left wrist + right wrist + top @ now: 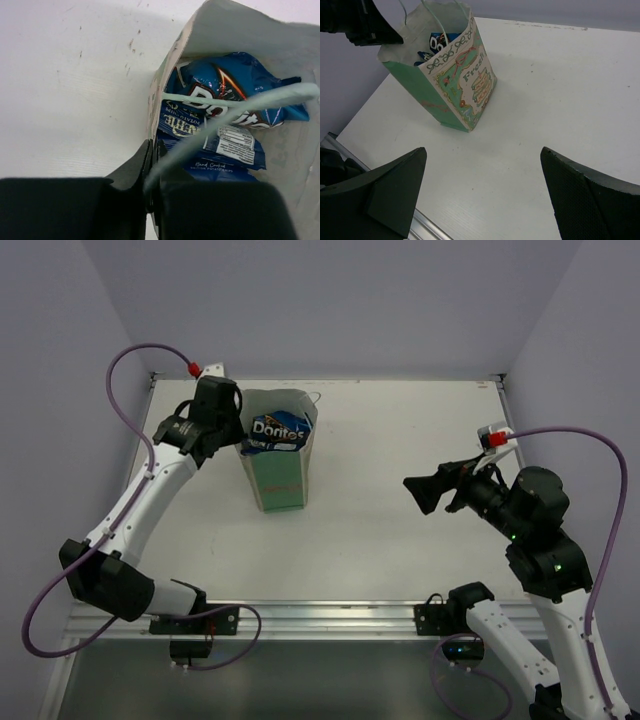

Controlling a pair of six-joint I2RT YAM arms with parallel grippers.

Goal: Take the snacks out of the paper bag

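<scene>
The mint-green paper bag [280, 475] stands upright at the back left of the table. A dark blue Doritos packet [278, 429] lies on top inside it. My left gripper [237, 438] is shut on the bag's left rim. In the left wrist view its jaws [154, 146] pinch the cream wall [215, 25], with the Doritos packet [227, 87], a blue potato chips bag [220, 169] and a string handle [260, 99] inside. My right gripper [420, 492] is open and empty, well right of the bag. The bag also shows in the right wrist view [462, 82], beyond the gripper [482, 172].
The white table [400, 440] is walled at the back and both sides. A metal rail [330, 618] runs along the near edge. The left gripper's body [362, 22] hangs at the bag's far rim in the right wrist view.
</scene>
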